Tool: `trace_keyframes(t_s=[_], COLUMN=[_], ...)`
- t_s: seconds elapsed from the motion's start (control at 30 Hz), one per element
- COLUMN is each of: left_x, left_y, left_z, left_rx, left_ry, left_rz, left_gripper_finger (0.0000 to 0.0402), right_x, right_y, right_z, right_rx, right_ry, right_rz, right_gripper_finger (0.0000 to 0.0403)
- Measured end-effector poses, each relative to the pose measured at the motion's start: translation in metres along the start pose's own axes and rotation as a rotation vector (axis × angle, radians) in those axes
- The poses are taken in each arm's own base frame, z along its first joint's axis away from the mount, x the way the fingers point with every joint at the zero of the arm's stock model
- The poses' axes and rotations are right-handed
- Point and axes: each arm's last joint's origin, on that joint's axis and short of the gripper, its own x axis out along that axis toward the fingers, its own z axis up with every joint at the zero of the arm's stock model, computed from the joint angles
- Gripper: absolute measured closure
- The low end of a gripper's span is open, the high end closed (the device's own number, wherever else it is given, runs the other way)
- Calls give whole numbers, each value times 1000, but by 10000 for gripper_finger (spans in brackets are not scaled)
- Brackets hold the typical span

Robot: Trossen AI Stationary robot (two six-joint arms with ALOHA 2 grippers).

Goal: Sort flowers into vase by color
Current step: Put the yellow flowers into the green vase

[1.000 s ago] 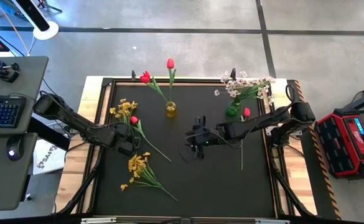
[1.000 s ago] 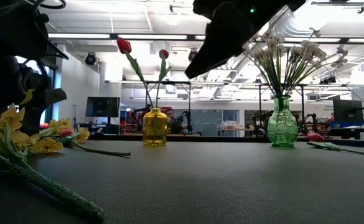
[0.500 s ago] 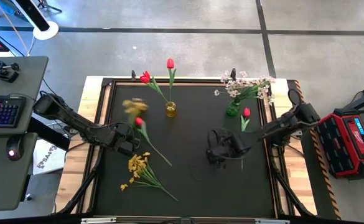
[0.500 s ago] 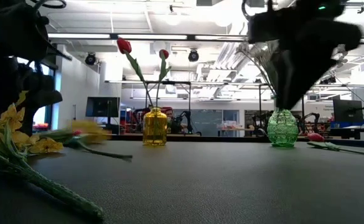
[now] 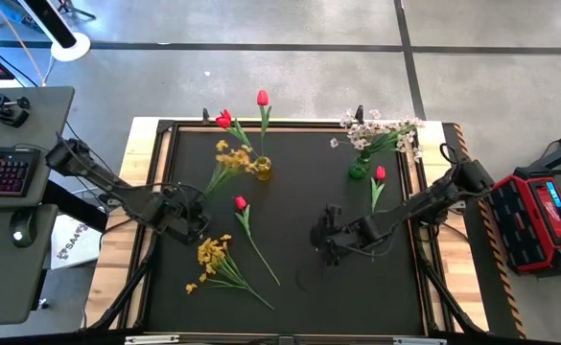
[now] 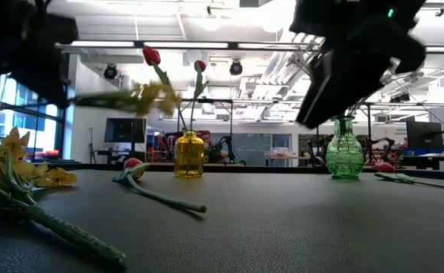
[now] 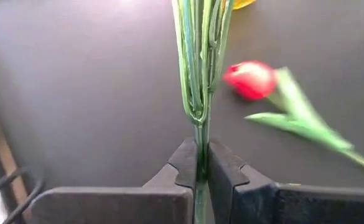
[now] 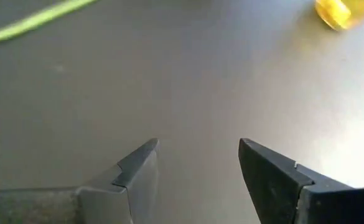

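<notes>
Left end effector [image 7: 198, 163] clamped on yellow spray [image 5: 230, 159] stem, 9 o'clock; right end effector [image 8: 197, 163] open, empty; no legible labels.

On the matte black table mat [image 5: 290, 287], framed by pale wood, a translucent yellow glass vase [image 5: 263, 170] carries two red tulip buds on green stems, and a clear green patterned glass vase [image 5: 358, 170] carries bushy white blossom sprays [image 5: 381, 131]. A bushy yellow blossom spray [image 5: 229, 161] has thin green stalks; a second yellow spray [image 5: 213, 257], a single red tulip with green leaves [image 5: 241, 203] and another red tulip [image 5: 380, 173] lie against the black. The arms are dark, and a red-and-black case [image 5: 539, 216] sits on grey floor.
</notes>
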Motion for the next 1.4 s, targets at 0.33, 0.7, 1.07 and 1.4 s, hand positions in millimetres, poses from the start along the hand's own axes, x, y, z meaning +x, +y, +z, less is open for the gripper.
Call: trace_keyframes(t_s=[0.33,0.7,1.07,1.4], left_x=[-35,-2,31,39], left_y=[-38,-99,-109,-108], left_z=[-5,16,41,36], left_rx=[275,611,651,782], left_ry=[-181,-766,-843,-816], left_rz=[-466,-648,-689,-608], left_gripper_finger=[396,396,396,368], right_x=[36,9,-18,-25], right_y=[-32,-36,-34,-32], right_z=[-1,44,80,90], right_rx=[152,30,33,85], right_ry=[-459,-843,-970,-814], right_rz=[256,190,86,49], right_gripper_finger=[199,199,201,366])
